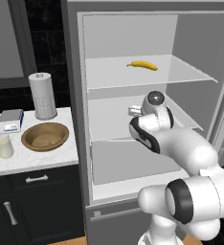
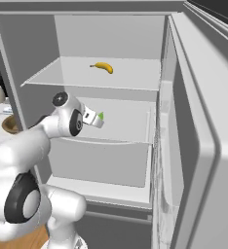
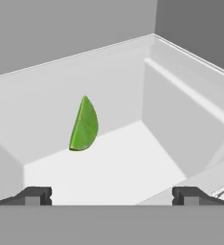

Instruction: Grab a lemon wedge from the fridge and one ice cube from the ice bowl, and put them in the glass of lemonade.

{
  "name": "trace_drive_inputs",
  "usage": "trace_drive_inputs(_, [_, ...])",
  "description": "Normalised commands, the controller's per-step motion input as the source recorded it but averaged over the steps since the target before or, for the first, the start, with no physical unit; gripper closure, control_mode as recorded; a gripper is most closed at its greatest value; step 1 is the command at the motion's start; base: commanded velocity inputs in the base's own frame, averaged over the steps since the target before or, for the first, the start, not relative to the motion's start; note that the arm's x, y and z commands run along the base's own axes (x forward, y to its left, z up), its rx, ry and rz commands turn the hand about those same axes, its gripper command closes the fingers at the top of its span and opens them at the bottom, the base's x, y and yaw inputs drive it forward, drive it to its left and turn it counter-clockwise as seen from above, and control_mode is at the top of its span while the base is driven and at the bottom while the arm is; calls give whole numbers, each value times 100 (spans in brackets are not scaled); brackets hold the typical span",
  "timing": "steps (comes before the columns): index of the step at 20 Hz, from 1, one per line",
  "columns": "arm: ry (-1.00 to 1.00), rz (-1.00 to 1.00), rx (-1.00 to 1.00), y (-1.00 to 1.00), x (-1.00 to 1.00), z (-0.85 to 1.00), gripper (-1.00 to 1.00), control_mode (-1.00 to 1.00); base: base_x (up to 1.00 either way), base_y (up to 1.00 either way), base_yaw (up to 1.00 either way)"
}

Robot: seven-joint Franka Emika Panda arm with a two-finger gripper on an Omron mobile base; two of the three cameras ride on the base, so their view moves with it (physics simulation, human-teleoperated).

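Gripper (image 3: 112,195) tips sit wide apart, nothing between them, reaching into the open fridge (image 1: 80,119) at middle-shelf height. Lemon wedge (image 3: 84,124) lies just ahead on that white shelf, clear of both fingers, standing on edge. Banana (image 1: 142,65) is on the shelf above. On the table (image 1: 37,160) left of the fridge: wooden ice bowl (image 1: 45,136), glass of lemonade (image 1: 4,145) beside it, paper-towel roll (image 1: 42,95) behind.
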Motion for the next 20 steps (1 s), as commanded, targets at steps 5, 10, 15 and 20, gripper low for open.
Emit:
trace_drive_inputs(5, [0,-1,0,0,26,-15,-100,-100,0,0,0])
trace_drive_inputs(10, [0,-2,0,0,25,-10,-100,-100,0,0,0])
trace_drive_inputs(15, [0,-1,0,0,23,-9,-100,-100,0,0,0])
trace_drive_inputs(20, [0,-1,0,0,16,-14,-100,-100,0,0,0])
